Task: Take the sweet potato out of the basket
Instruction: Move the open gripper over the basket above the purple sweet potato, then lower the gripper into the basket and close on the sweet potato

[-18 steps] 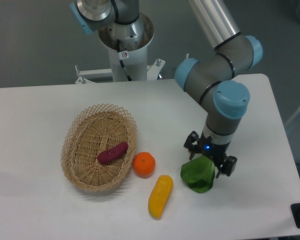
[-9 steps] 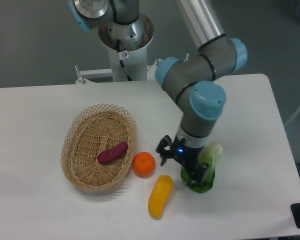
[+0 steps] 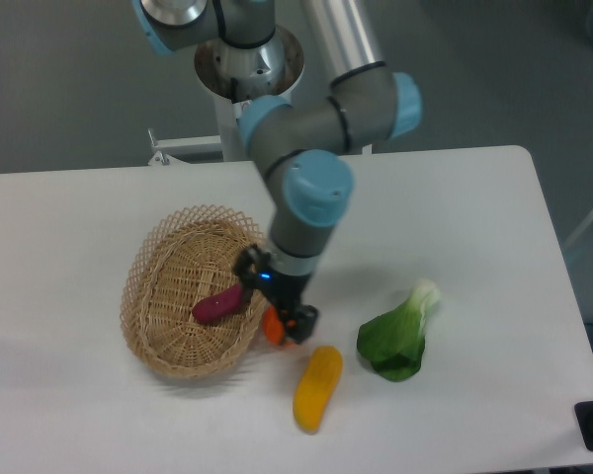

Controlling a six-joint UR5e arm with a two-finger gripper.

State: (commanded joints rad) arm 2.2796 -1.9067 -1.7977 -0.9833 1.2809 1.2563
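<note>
The sweet potato [image 3: 217,304], small and dark purple-red, lies inside the oval wicker basket [image 3: 141,269] at the table's left, towards the basket's right side. My gripper [image 3: 274,297] hangs over the basket's right rim, just to the right of the sweet potato, apart from it. Its jaws stand open and hold nothing. The gripper covers part of the rim and most of the orange [image 3: 272,327].
A yellow-orange oblong vegetable [image 3: 317,387] lies in front of the gripper. A green leafy bok choy [image 3: 397,336] lies to the right. The robot's base [image 3: 247,69] stands at the back edge of the white table [image 3: 474,217].
The gripper has moved left from over the bok choy, past the orange, to the basket's right rim. The bok choy now lies uncovered; the produce has not moved.
</note>
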